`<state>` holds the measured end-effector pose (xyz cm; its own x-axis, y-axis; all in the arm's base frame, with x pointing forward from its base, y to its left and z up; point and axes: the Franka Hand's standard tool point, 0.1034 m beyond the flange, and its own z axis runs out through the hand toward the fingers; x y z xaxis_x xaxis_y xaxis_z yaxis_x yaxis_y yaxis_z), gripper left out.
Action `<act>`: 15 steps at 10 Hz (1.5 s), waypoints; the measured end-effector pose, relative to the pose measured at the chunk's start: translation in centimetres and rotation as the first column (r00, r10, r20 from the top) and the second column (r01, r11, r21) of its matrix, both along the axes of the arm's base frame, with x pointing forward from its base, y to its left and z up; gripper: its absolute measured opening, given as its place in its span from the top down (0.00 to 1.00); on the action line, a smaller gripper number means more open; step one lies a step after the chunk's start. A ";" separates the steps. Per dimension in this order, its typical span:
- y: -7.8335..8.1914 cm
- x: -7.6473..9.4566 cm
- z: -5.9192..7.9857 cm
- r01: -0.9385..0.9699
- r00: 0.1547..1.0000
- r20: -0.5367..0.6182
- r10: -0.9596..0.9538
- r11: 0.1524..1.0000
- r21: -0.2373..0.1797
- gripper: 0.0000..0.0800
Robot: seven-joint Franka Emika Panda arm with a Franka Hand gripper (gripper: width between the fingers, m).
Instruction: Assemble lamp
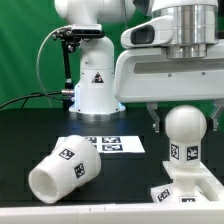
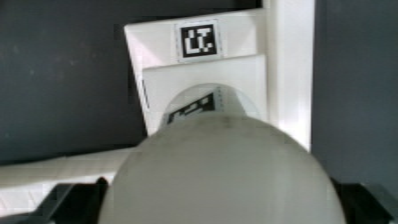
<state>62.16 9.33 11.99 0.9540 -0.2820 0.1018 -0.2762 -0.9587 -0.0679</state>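
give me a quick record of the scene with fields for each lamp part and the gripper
base: blocky matte white square base, at the exterior view's right
bulb: matte white round-headed bulb, upright on the base
shade: large white tapered cup-like shade, on its side at the exterior view's left, apart from the base
gripper: gripper closed on the bulb head
marker board: flat white marker board, behind, between shade and bulb

Three white lamp parts were counted: one tapered shade [image 1: 60, 170], one round-headed bulb [image 1: 185, 125] and one square base [image 1: 200, 190]. There was also one marker board [image 1: 110, 145], one black tabletop [image 1: 30, 130] and one white robot pedestal [image 1: 93, 85].
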 end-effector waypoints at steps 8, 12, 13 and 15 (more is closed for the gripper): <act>-0.1 0.4 -0.2 0.937 0.348 -0.196 -0.917 0.332 0.111 0.28; 0.3 -0.1 -0.7 0.860 0.511 -0.170 -0.843 0.498 0.112 0.14; 0.4 -0.2 -0.7 0.766 0.643 -0.148 -0.751 0.632 0.119 0.14; 0.7 -0.3 -0.4 0.468 0.883 -0.104 -0.457 0.876 0.116 0.13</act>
